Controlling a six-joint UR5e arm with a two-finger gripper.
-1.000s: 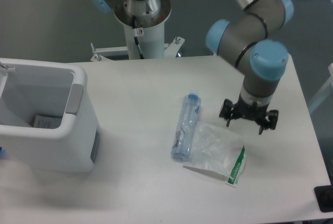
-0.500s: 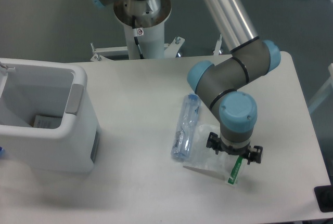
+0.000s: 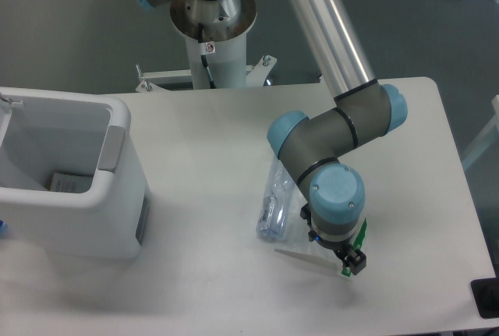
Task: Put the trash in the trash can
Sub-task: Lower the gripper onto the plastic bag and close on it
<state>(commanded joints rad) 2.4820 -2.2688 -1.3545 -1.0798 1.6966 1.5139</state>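
The crushed clear bottle with a blue cap lies on the white table, its cap end hidden behind my arm. The crinkled clear bag lies just right of it, mostly hidden under my wrist. Only its pale front corner and a bit of the green-and-white strip show. My gripper points straight down over the bag. Its black linkage tips stick out wide on both sides of the wrist, so it is open. The white trash can with a grey rim panel stands at the left edge, far from the gripper.
A small pale item lies inside the trash can. The arm's white base column stands behind the table's far edge. The table's right edge is near the bag. A dark object sits at the lower right corner.
My gripper has moved left and toward the front, from beside the bag to right over it. It has come lower and turned about its axis. Bottle and bag have stayed in place.
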